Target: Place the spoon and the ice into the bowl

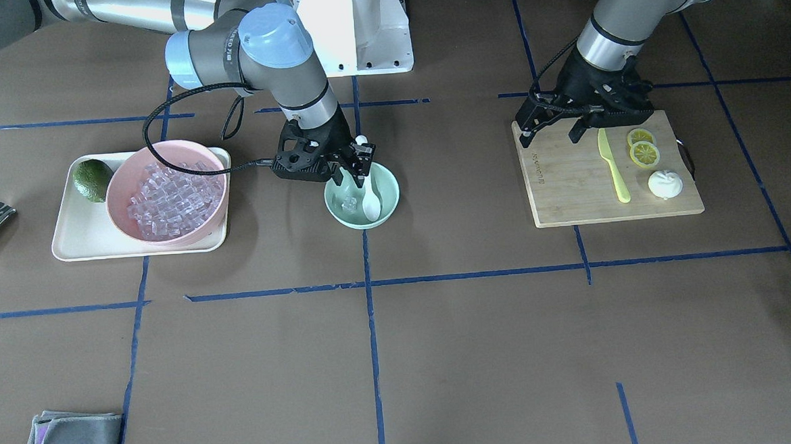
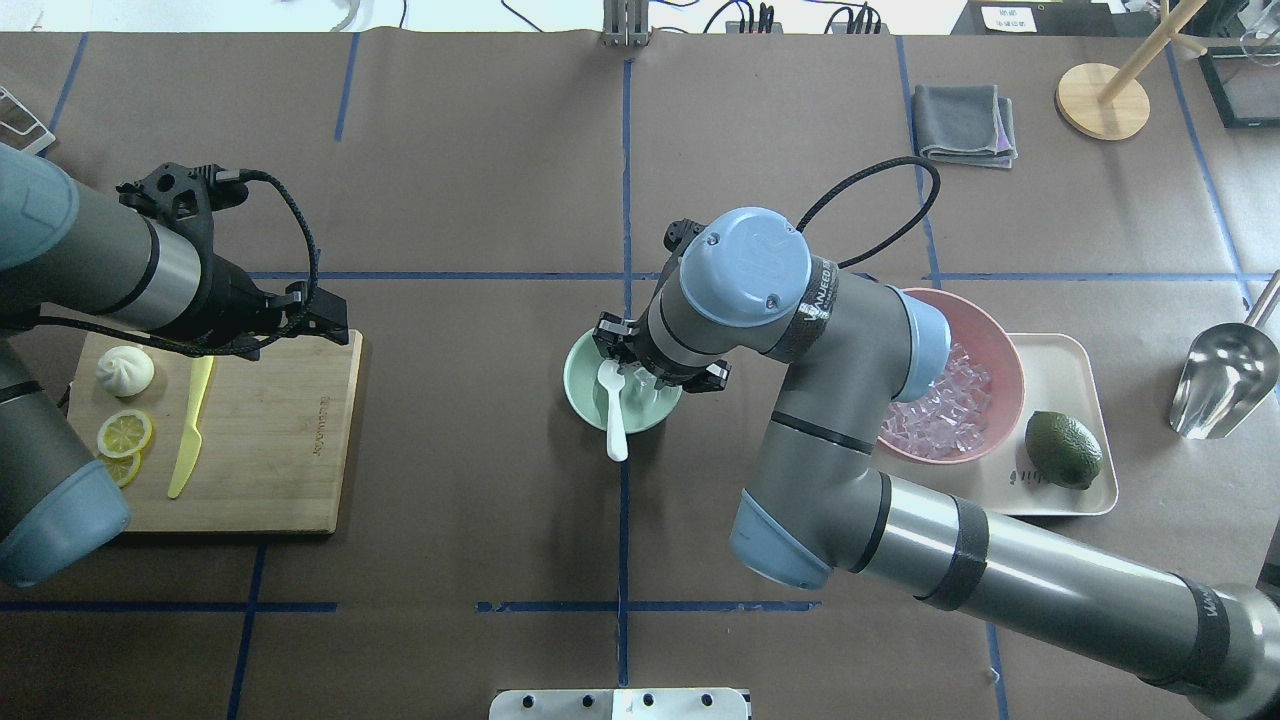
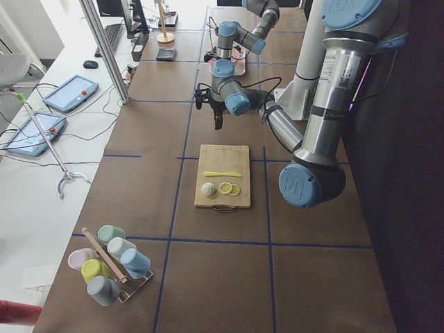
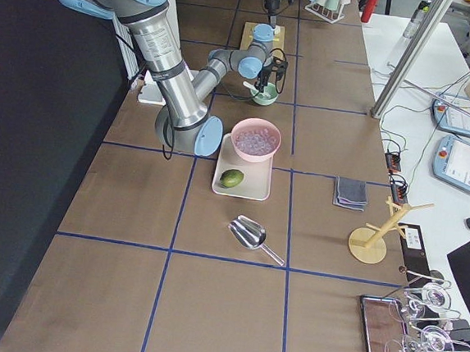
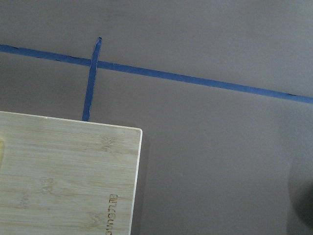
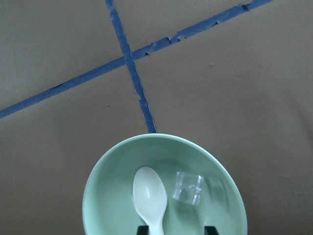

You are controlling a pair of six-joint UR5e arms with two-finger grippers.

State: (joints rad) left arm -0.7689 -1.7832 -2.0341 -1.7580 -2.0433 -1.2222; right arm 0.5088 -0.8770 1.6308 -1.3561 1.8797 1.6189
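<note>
The pink bowl [image 1: 118, 209] holds the heap of ice [image 1: 171, 200], well apart from the bowl [image 1: 388, 205]. If you go back for more, each glassy cube could squirt from the pads or drop on the way across.

The bowl looks light. Your right gripper [image 1: 350, 175] hangs low over it, jaws partly spread and holding nothing. A sideways pull-out could knock the rim and slide or tip the bowl.

The spoon [image 6: 149, 196] lies scoop-down inside, its handle leaning over the robot-side rim just beside one finger. Catch it on the way up and it levers out.

One cube [image 6: 188, 188] sits beside the scoop.

The left gripper [image 1: 552, 132] looks open and empty by the board [image 1: 570, 192], so it poses little risk.
</note>
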